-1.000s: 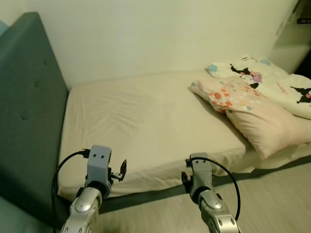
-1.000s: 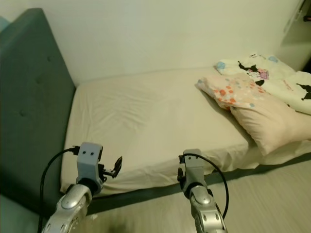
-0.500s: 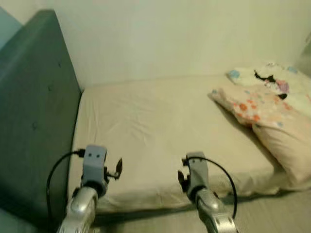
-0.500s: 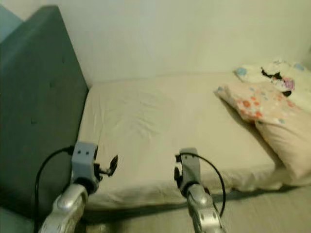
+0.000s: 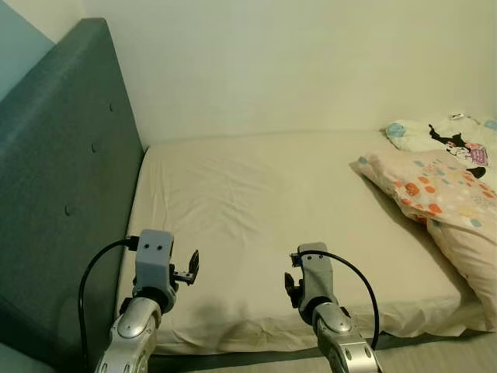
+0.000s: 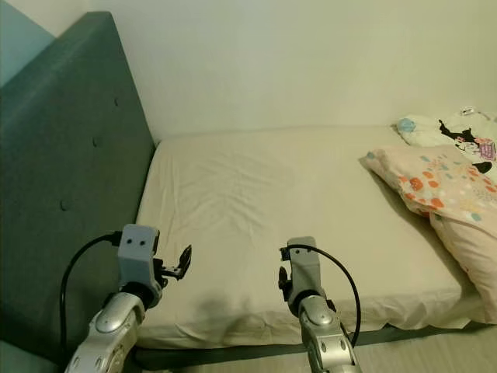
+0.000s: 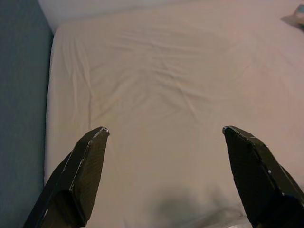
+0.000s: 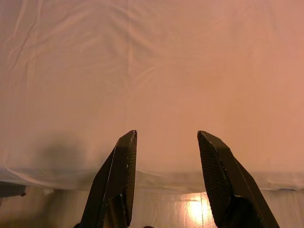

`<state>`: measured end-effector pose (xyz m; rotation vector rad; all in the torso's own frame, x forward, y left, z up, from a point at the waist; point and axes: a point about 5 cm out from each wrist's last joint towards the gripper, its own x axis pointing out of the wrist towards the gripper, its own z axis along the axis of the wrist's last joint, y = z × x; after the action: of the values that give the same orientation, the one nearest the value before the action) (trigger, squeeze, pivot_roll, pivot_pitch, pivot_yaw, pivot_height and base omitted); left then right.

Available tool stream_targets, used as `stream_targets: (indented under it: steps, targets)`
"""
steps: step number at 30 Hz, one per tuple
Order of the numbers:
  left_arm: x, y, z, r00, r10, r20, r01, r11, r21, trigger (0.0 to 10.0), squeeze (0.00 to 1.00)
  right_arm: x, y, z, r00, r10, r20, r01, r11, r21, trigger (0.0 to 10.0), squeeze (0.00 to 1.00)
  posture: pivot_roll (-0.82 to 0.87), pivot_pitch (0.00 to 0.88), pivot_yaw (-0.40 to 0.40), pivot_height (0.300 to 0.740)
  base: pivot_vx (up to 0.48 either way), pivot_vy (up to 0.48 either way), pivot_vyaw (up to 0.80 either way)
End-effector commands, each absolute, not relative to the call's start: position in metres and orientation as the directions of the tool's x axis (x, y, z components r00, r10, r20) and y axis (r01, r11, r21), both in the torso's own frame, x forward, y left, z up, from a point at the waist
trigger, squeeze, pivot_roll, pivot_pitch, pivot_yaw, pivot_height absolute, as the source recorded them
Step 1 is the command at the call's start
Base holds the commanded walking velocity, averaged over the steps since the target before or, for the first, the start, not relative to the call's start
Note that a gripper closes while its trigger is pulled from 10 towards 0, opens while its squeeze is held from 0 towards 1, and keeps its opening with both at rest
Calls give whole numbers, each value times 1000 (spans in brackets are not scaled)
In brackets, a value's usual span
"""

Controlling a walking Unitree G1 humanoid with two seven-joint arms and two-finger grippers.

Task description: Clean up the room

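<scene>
Two parted pincers, left (image 7: 164,133) and right (image 8: 166,137), over cream bed (image 5: 272,202), teal headboard (image 5: 62,179), pillows (image 5: 435,186) right.

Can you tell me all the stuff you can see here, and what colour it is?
bed: one, cream sheet with soft wrinkles, straight ahead, against the wall
headboard: one, dark teal with buttons, at the bed's left end
wall: one, pale cream, behind the bed
spotted pillow: one, pink with orange and blue dots, on the bed at the right
cartoon pillow: one, white with a black cartoon print, behind the spotted one
plain pillow: one, pale pink, at the right edge, nearest the floor
floor: pale wood, a strip at the bottom right
left gripper: one, black fingers spread wide, over the bed's near edge
right gripper: one, black fingers apart, over the bed's near edge
</scene>
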<state>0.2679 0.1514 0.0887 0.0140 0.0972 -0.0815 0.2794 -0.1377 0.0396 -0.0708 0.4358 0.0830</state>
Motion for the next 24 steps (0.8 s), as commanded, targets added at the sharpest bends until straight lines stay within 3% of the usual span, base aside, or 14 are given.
stream_targets:
  steps: [1,6,24]
  targets:
    - [265,153,81,989,-73,-130,76,997,23,10000,0,278,-141,35,897,53,-439,-81,996,-47,10000,0,-64,108,-25,740,0,0,0]
    - [265,153,81,989,-65,-132,70,997,33,10000,0,279,-141,35,899,52,-436,-79,996,-44,10000,0,-64,106,-25,740,0,-53,0]
    - [264,153,78,986,-67,-155,75,996,46,10000,0,276,-142,33,896,54,-441,-79,996,-39,10000,0,-69,107,-24,740,0,-364,0]
